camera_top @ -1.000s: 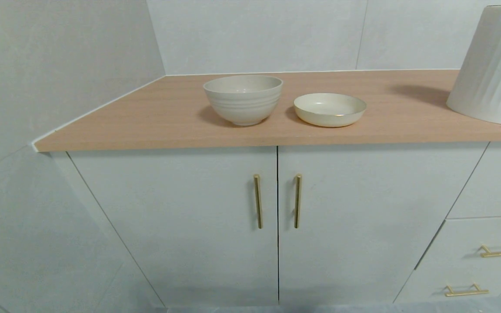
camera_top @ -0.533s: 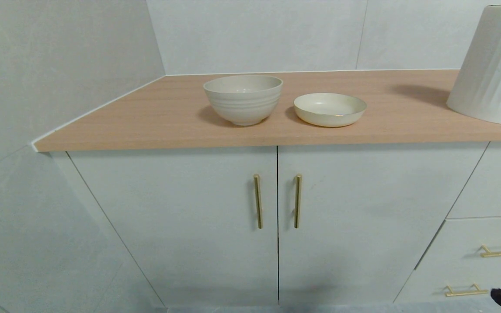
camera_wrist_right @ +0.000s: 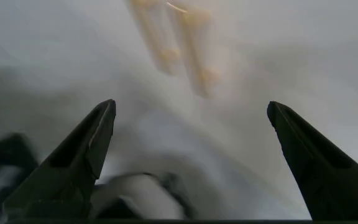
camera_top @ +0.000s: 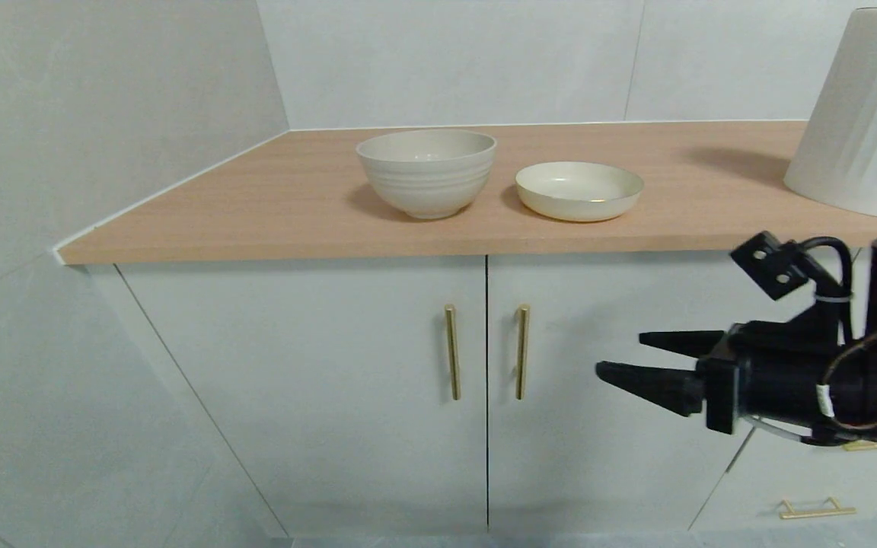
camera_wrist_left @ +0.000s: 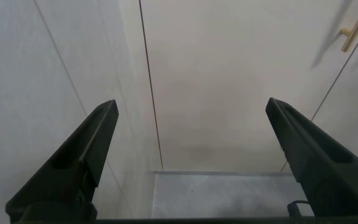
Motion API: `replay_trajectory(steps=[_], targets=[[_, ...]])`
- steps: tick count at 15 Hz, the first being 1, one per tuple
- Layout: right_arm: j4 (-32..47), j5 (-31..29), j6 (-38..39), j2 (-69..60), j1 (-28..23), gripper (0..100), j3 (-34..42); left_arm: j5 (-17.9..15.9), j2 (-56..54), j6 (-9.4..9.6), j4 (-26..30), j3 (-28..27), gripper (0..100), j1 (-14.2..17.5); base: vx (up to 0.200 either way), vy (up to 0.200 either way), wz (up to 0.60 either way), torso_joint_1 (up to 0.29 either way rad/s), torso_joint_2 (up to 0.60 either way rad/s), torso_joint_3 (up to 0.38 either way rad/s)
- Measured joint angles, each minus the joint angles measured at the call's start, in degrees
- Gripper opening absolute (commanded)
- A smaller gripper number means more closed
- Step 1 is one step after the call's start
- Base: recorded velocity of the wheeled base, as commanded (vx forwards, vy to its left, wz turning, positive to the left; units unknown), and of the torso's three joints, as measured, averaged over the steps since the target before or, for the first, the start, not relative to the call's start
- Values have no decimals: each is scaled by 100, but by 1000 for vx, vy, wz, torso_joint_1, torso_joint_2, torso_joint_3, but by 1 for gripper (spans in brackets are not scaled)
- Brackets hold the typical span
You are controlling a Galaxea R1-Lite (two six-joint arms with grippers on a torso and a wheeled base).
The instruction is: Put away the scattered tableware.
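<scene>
Right gripper (camera_top: 620,355) is hovering below the countertop's (camera_top: 256,217) front edge, in front of the right cabinet door (camera_top: 621,472). Its arm is lying roughly level, and its two fingers are pointing across toward the gold door handles (camera_top: 521,352). The fingers are standing spread apart, with nothing between them. In the right wrist view that same gripper (camera_wrist_right: 191,104) is gaping toward the blurred handles. Left gripper (camera_wrist_left: 191,102) is hanging low, its fingers likewise spread wide and empty, facing a white panel seam and a strip of floor.

One deep ribbed bowl (camera_top: 426,171) is sitting on the countertop, nearer its front edge than its back edge. One shallow dish (camera_top: 579,190) is sitting just beside the bowl, toward the countertop's right end, and the two are not touching. Both are sitting well above the right gripper. Two cabinet doors are standing closed below, each carrying one upright handle. One white ribbed shade (camera_top: 865,114) is standing at the countertop's right end.
</scene>
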Motion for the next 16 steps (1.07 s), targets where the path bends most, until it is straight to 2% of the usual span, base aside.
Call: replay_trajectory(steps=[2, 5, 10, 14, 16], targets=[[12, 9, 277, 527, 325, 100, -535, -1, 0, 0, 0, 0, 100, 0, 0, 0, 0, 0, 0, 0], [-16, -5, 323, 1122, 472, 100, -944, 0, 0, 0, 0, 0, 100, 0, 0, 0, 0, 0, 0, 0], [-145, -20, 339, 1663, 507, 100, -1089, -1, 0, 2, 0, 0, 100, 2, 0, 0, 0, 0, 0, 0], [-588, -46, 424, 1958, 560, 100, -1097, -1, 0, -2, 0, 0, 100, 0, 0, 0, 0, 0, 0, 0], [-875, -251, 627, 2103, 684, 100, -1075, -1, 0, 0, 0, 0, 100, 0, 0, 0, 0, 0, 0, 0]])
